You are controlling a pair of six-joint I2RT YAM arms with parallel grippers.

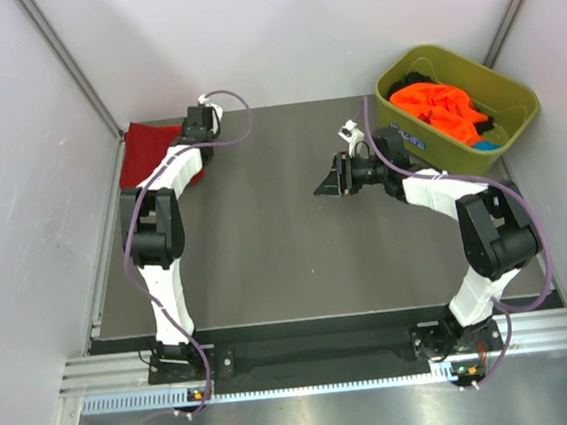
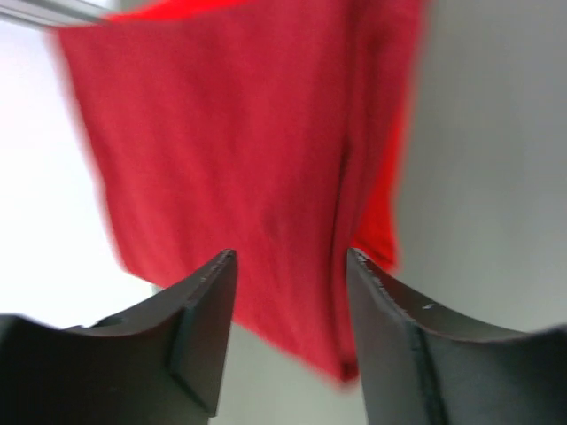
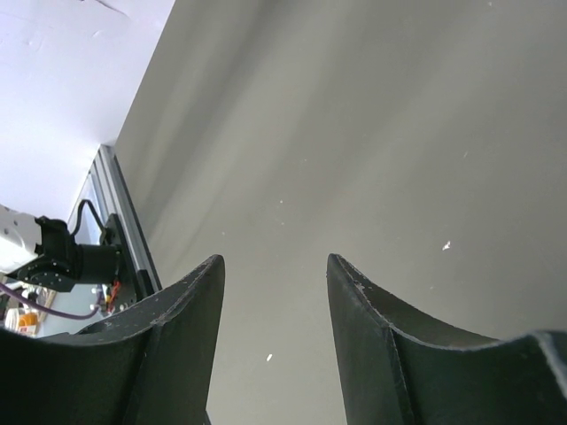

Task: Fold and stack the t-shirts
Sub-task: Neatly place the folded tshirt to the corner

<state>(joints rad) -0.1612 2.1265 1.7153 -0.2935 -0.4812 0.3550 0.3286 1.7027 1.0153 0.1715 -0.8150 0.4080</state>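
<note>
Red cloth, a folded t-shirt [image 1: 149,150], lies at the far left corner of the table [image 1: 288,262], evidently the stacking spot. Left gripper [image 1: 200,120] hovers just over it, jaws apart, nothing clamped (a release or a pat-down, I judge). Right gripper [image 1: 329,180] hangs above bare mid-table, jaws apart and empty, near the olive tub [image 1: 436,150] where orange t-shirts [image 1: 439,107] wait.
</note>
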